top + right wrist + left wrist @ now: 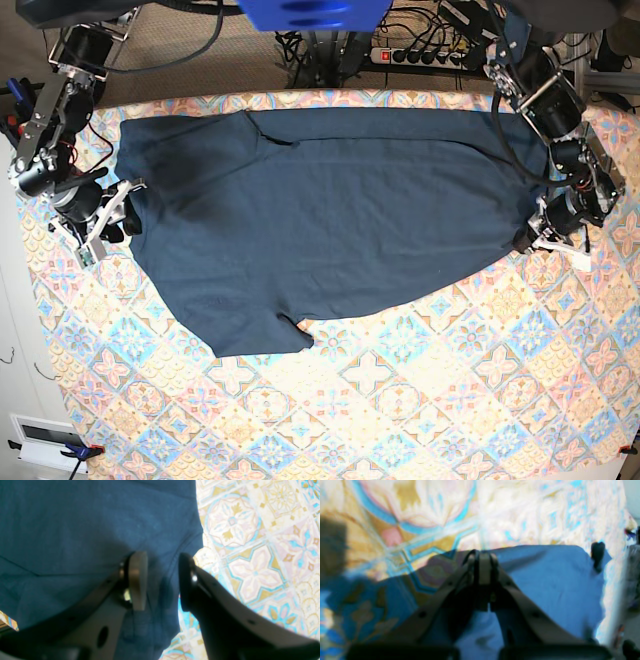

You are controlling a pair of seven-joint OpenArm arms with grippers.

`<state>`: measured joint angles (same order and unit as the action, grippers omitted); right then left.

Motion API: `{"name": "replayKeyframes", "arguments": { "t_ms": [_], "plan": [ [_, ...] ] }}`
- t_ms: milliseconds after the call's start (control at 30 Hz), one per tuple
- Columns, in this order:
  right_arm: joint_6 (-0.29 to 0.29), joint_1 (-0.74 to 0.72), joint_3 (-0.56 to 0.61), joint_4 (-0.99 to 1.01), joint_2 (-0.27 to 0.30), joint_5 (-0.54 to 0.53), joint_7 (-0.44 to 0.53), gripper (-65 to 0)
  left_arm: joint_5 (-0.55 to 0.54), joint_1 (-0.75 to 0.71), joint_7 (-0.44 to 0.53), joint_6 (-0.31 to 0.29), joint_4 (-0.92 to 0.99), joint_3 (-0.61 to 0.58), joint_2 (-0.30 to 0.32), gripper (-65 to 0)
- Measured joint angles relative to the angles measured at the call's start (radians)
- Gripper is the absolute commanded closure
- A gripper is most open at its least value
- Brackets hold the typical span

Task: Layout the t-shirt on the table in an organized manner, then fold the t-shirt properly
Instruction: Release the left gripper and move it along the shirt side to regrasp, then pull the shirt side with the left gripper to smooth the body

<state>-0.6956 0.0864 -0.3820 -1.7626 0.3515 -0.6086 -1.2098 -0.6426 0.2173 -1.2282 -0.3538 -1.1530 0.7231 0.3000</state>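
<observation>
The t-shirt point(320, 220) lies spread across the far half of the table point(420, 400), the left gripper point(482, 555) clenched on its edge and the right gripper point(162, 580) parted over the opposite edge.

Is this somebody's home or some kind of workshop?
Probably a robotics lab: two robot arms flank a table in patterned cloth, a navy t-shirt lies spread on it, and a power strip with tangled cables sits behind.

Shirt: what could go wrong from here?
1. The left tool is shut at the shirt's edge; the grip looks thin, so the fabric may slip when pulled.
2. The right tool is open over the other end; a one-sided pull could skew the shirt on the table.
</observation>
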Motion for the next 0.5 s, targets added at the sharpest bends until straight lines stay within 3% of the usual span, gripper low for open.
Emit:
{"name": "replayKeyframes", "arguments": {
  "t_ms": [100,267,400,500],
  "plan": [
    [0.000,0.001,0.001,0.000,-0.001,0.000,0.000,-20.7,-0.022,-0.066,-0.002,-0.010,-0.230,-0.016,-0.025,0.0],
    [0.000,0.004,0.008,0.001,-0.002,0.002,-0.001,-20.7,-0.006,-0.184,0.059,-0.009,-0.467,-0.167,-0.015,0.0],
    [0.000,-0.001,0.066,0.002,-0.003,-0.003,0.001,-20.7,-0.020,-0.268,0.100,-0.017,-0.541,-0.328,0.057,0.0],
    [0.000,0.004,0.074,0.002,-0.002,0.005,-0.006,-20.7,0.034,-0.292,0.130,-0.010,-0.504,-0.378,0.100,0.0]
  ]
}}
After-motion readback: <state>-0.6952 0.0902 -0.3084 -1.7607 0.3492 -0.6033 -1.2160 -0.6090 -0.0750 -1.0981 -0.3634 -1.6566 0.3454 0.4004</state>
